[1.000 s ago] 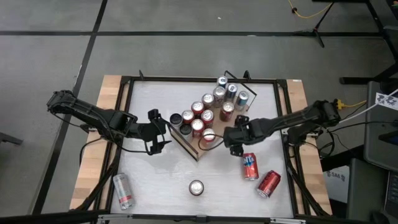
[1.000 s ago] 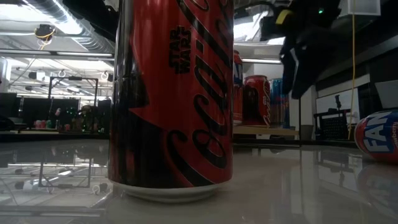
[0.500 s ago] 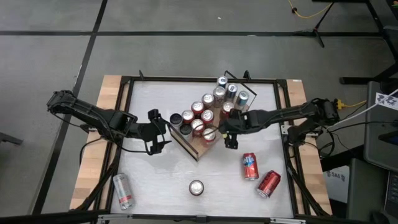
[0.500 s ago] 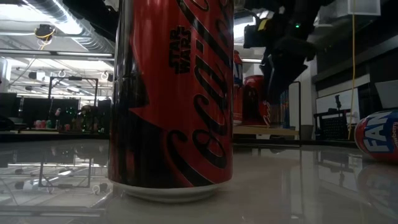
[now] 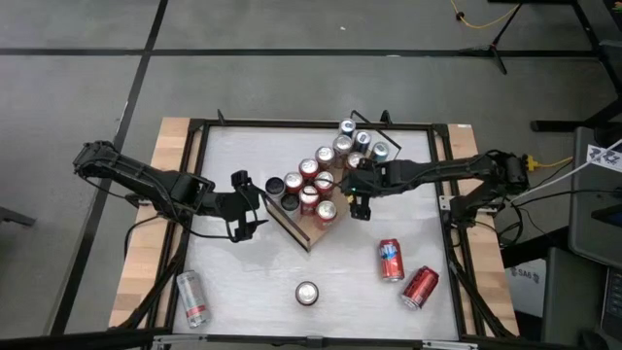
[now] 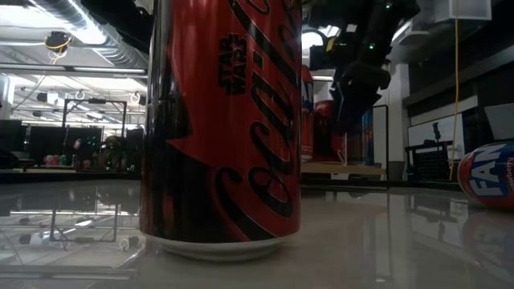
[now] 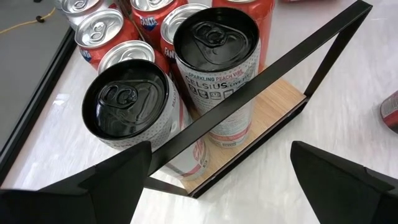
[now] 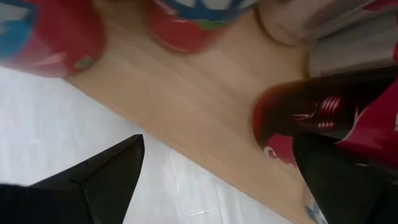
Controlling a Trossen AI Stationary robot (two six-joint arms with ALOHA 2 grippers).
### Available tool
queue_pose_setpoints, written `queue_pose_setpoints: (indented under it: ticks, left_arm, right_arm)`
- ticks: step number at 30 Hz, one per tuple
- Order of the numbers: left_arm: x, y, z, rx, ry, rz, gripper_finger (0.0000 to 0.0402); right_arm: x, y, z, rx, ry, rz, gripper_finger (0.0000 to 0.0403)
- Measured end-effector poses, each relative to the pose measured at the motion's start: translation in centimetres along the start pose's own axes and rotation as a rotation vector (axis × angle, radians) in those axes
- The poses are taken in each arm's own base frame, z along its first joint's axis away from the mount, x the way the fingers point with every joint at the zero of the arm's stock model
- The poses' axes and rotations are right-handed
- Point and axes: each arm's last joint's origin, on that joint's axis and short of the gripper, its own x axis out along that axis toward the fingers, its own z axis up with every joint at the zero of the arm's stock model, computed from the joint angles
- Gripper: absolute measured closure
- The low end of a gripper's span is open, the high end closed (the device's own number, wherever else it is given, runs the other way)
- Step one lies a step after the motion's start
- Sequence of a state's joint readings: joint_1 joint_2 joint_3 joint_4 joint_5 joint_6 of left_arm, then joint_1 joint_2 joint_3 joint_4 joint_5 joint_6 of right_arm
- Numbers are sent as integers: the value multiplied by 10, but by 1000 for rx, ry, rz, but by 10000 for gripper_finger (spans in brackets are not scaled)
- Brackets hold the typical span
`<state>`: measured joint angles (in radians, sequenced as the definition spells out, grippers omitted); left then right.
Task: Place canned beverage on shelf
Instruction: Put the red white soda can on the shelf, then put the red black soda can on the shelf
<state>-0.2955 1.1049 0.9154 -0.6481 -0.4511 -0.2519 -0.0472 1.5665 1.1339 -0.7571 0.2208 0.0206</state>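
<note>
Several upright cans (image 5: 309, 185) crowd the shelf (image 5: 309, 233); right end effector (image 5: 356, 199) gapes empty.

Overhead camera looks straight down; table-level camera faces a near upright red-and-black soda can (image 6: 221, 120), also visible from above (image 5: 307, 293).
</note>
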Motion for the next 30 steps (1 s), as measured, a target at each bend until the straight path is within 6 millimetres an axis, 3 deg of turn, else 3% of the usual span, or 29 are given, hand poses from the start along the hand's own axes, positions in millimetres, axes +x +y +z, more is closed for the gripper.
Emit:
queue_pose_setpoints:
  ticks: [8,18,24,30]
  left_arm:
    - [0,0,1,-3,-6,-2,24]
    - [0,0,1,-4,-6,-1,24]
    - [0,0,1,-5,-6,-1,24]
    - [0,0,1,-6,-6,-1,24]
  right_arm:
    - [3,-14,0,27,3,-18,4]
    - [0,-6,1,5,-6,66,4]
    - [-21,4,9,-17,13,81,4]
    - [-56,3,19,-53,45,16,4]
